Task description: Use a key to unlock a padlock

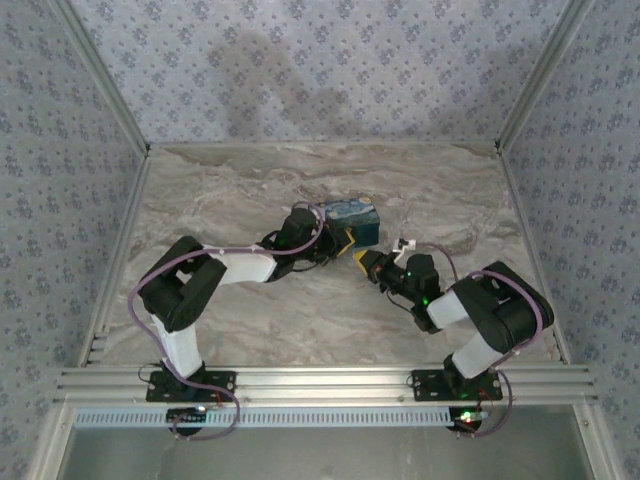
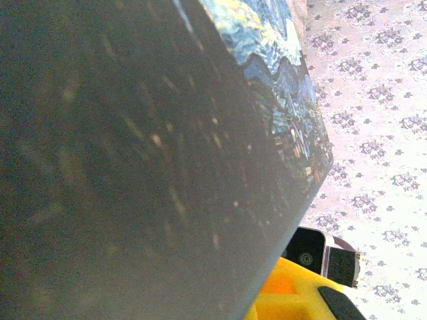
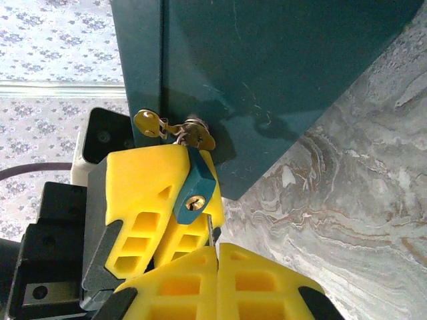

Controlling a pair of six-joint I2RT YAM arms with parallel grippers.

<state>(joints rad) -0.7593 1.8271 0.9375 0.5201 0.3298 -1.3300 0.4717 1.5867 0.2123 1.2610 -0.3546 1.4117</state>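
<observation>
Clamping the padlock [image 3: 195, 187] against the blue box [image 3: 267, 67], the left hand [image 1: 346, 240] stood narrow; the right hand [image 3: 217, 250], fully closed, pinched a thin key [image 3: 210, 230] just beside it.

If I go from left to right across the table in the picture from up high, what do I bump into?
Left arm → painted blue box → right arm.

Black-and-white arms [image 1: 240, 268] carry lilac cables [image 1: 134, 300] and yellow, slotted pincer fingers [image 3: 180, 288] on black mounts.
</observation>
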